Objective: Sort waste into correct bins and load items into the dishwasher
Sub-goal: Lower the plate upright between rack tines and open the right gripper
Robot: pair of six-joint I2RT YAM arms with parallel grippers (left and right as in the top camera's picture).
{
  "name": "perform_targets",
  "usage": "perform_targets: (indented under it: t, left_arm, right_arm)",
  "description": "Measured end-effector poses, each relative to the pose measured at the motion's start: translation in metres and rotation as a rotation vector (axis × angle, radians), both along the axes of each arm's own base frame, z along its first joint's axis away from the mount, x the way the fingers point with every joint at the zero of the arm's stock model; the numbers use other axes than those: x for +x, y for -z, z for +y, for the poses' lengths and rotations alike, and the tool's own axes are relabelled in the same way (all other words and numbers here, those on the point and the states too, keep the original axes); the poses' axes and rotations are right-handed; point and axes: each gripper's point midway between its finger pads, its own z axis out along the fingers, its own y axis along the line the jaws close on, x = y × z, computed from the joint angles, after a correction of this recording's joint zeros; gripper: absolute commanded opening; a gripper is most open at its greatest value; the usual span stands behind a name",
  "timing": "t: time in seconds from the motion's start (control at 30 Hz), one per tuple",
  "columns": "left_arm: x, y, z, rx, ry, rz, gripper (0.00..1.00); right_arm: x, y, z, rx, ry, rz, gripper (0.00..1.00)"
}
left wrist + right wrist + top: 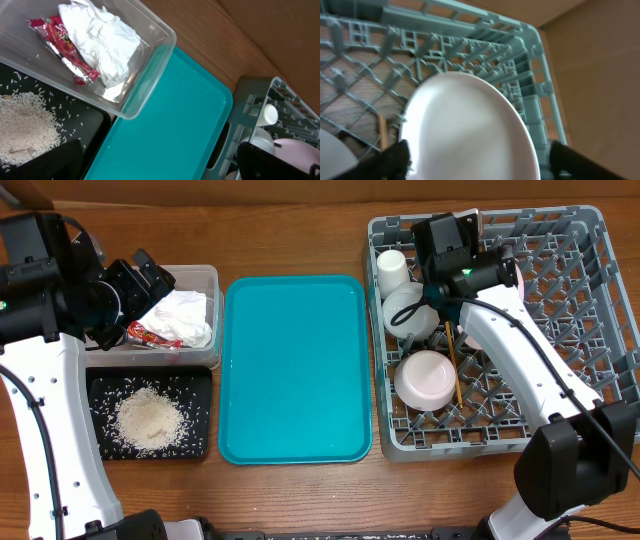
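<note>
**A:** What lies nearest on the table (300,500)?

**B:** The black tray (203,445), with rice (148,420) heaped on it and loose grains scattered around. Just behind it, the tub (200,272) holds the napkin (185,315) and the wrapper (150,333), touching each other.

**A:** And the left hand (148,272)?

**B:** It's over the tub's left end, fingers spread wide, holding nothing.

**A:** What's in the middle?

**B:** The teal tray (295,370), between the tub and the rack (560,270).

**A:** What's in the rack?

**B:** Along its left side there's a bowl (428,378) nearest, with the chopsticks (455,365) just beside it. A second bowl (410,310) sits behind, then the cup (392,272) by the far corner.

**A:** And the plate (465,130)?

**B:** It's also in the rack, close to a corner of the lattice wall. The right hand (482,160) is over it, fingers wide apart on either side and not clamped on it.
</note>
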Motion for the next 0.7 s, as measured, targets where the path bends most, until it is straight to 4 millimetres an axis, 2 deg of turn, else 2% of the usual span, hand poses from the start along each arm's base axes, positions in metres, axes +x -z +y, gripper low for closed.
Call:
perform_targets:
  t: [0.17,0.47,0.7]
  left_arm:
    - [0.000,0.000,0.000,0.000,0.000,0.000,1.00]
    - [0.000,0.000,0.000,0.000,0.000,0.000,1.00]
    - [0.000,0.000,0.000,0.000,0.000,0.000,1.00]
  right_arm:
    - [0.005,0.010,0.018,0.103,-0.060,0.012,1.00]
    - [0.003,0.035,0.073,0.392,-0.237,0.104,1.00]
    - [0.001,0.038,0.086,0.458,-0.277,0.125,1.00]
